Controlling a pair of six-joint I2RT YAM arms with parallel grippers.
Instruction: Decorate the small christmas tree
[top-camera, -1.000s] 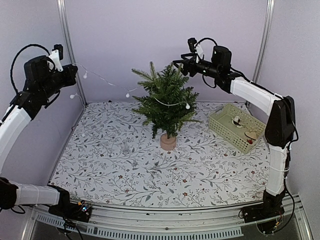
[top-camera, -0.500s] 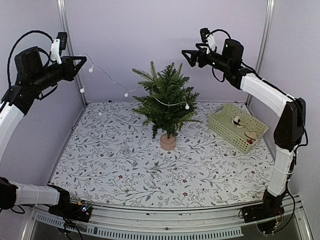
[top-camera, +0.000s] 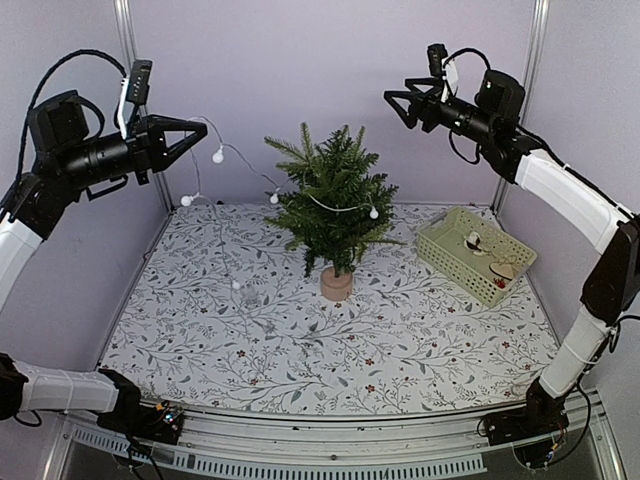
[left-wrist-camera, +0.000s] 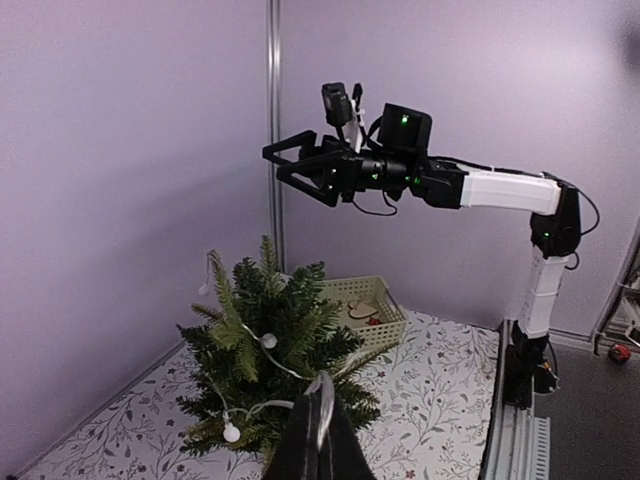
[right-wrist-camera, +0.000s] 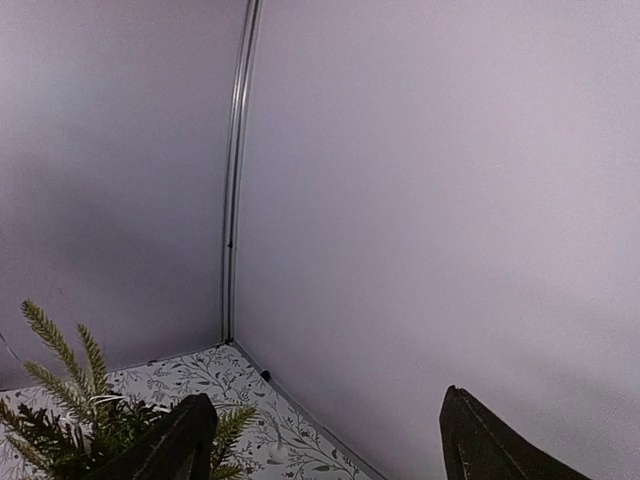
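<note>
The small christmas tree (top-camera: 330, 215) stands on its tan base (top-camera: 336, 284) at the table's back middle. A thin light string with white bulbs (top-camera: 217, 156) is partly draped over its branches. My left gripper (top-camera: 203, 131) is high up, left of the tree, shut on the string, which hangs slack to the table. In the left wrist view the shut fingertips (left-wrist-camera: 322, 405) pinch the wire in front of the tree's lower part. My right gripper (top-camera: 397, 104) is open and empty, high up and right of the treetop. Its wrist view shows spread fingers (right-wrist-camera: 185, 440) and a branch tip (right-wrist-camera: 60, 400).
A pale green basket (top-camera: 440, 235) with a few ornaments stands at the back right, also in the left wrist view (left-wrist-camera: 392, 318). The flower-patterned table cloth (top-camera: 330, 350) covers the table. Purple walls with metal corner posts (top-camera: 135, 90) close in the back and sides.
My left gripper has swung right towards the tree, carrying the light string with it. My right gripper has risen and moved right, away from the treetop.
</note>
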